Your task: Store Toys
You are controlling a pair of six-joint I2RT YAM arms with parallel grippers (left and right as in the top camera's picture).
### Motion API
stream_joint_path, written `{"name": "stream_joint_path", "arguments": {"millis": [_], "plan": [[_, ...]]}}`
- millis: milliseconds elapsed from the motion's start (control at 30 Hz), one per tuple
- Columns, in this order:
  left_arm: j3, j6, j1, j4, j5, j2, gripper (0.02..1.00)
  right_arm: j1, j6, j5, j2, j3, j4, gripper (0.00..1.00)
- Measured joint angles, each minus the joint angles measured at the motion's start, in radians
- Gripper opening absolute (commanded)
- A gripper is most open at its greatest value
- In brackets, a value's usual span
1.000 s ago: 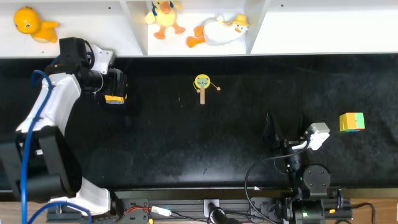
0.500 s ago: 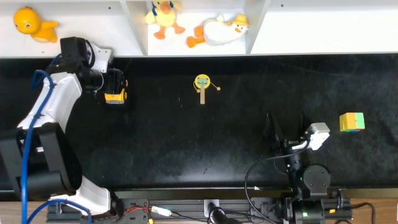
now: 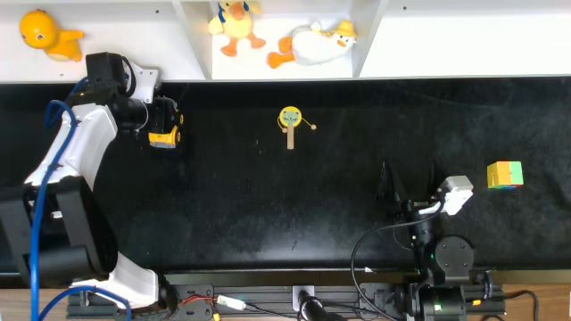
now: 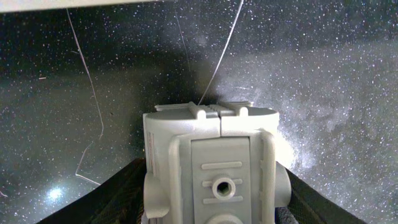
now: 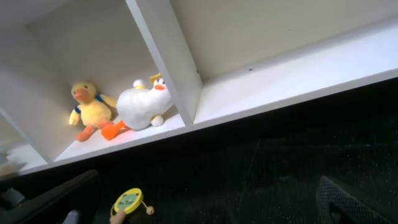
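From above, the left gripper (image 3: 163, 123) is clamped on a small yellow-and-black plastic toy (image 3: 163, 137) just before the white shelf unit (image 3: 178, 71), presumably to store it there. Its wrist view shows the toy's grey underside, held over the black table (image 4: 323, 74). From the right wrist, the right gripper (image 5: 205, 200) waits, jaws wide apart and empty.

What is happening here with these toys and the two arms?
The left gripper holds a small yellow toy close to the white shelf. An orange duck sits in its left compartment, a yellow duck and a white goose in the middle one. A rattle and a cube lie on the black table. The right gripper is open near its base, holding nothing.
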Motion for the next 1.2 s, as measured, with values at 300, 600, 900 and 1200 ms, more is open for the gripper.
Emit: {"name": "stream_joint_path", "arguments": {"millis": [300, 600, 900, 1200], "plan": [[0.01, -0.022, 0.0, -0.061, -0.028, -0.158, 0.452, 0.0, 0.0, 0.0, 0.0, 0.0, 0.0, 0.993], [0.026, -0.033, 0.0, -0.044, -0.058, -0.319, 0.375, 0.0, 0.0, 0.0, 0.0, 0.0, 0.0, 0.996], [0.028, -0.048, 0.0, 0.234, -0.093, -0.26, 0.31, 0.0, 0.0, 0.0, 0.0, 0.0, 0.0, 0.993], [0.028, -0.053, 0.0, 0.394, -0.101, -0.123, 0.275, 0.0, 0.0, 0.0, 0.0, 0.0, 0.0, 0.998]]}}
